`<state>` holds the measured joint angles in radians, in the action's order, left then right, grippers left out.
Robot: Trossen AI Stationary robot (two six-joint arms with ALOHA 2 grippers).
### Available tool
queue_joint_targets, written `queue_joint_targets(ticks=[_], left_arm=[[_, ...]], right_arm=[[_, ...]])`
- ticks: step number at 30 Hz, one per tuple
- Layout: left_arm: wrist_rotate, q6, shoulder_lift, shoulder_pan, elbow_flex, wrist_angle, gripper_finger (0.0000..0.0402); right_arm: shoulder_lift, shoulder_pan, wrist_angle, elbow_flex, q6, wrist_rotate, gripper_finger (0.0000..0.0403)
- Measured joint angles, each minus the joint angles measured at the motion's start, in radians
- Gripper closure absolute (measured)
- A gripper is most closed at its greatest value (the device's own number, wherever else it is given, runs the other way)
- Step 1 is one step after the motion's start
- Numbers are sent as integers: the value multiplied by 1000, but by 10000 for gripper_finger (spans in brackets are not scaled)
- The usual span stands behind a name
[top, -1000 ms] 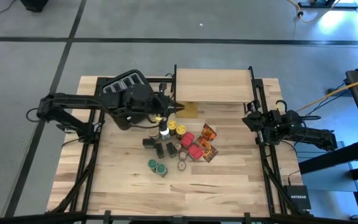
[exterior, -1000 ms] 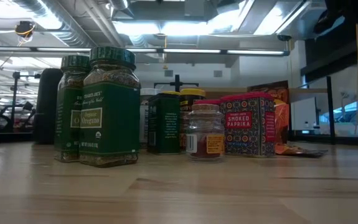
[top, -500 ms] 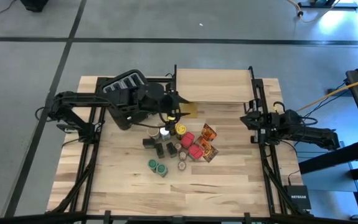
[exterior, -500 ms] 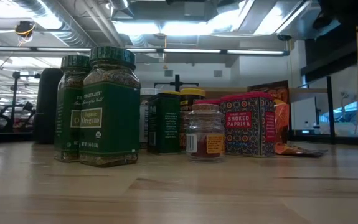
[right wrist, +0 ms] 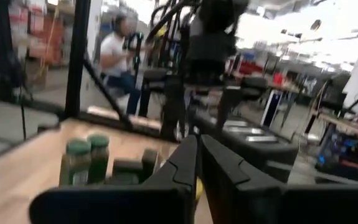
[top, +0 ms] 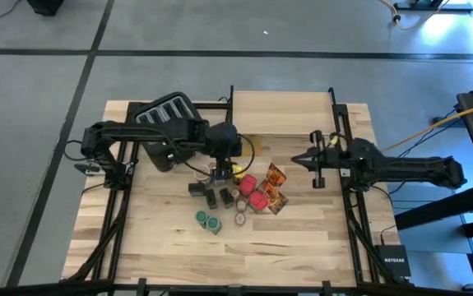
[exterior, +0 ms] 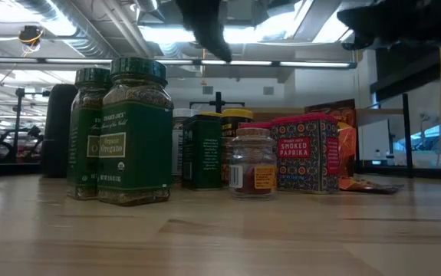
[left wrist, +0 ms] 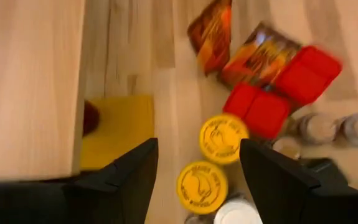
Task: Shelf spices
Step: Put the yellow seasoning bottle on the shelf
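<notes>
Here the left end effector [left wrist: 197, 171] hangs released over upright yellow-lidded spices [left wrist: 202, 186] (right end effector [top: 295, 159] clenched).

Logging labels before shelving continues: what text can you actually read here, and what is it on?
"TRADER JOE'S Organic Oregano": front green-lidded jar.
"SMOKED PAPRIKA": red patterned tin.
"NETGEAR": black box at the table's corner, high view.
Too small or blurred: second green jar, dark green tin, small clear jar, yellow lids.
</notes>
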<state>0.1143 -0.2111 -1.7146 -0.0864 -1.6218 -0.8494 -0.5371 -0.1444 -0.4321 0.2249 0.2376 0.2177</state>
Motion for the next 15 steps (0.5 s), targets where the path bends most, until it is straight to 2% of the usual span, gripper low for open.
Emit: queue_joint_targets(ticks=[4, 11, 15], left_arm=[[4, 2, -12, -23, 56, -2, 180], [-1, -15, -13, -42, 126, 69, 180], [-64, -6, -12, -42, 130, 86, 180]], right_arm=[[-47, 0, 2, 0, 30, -28, 377], [-57, 0, -3, 0, 33, -106, 377], [-57, 0, 6, 0, 32, -106, 377]])
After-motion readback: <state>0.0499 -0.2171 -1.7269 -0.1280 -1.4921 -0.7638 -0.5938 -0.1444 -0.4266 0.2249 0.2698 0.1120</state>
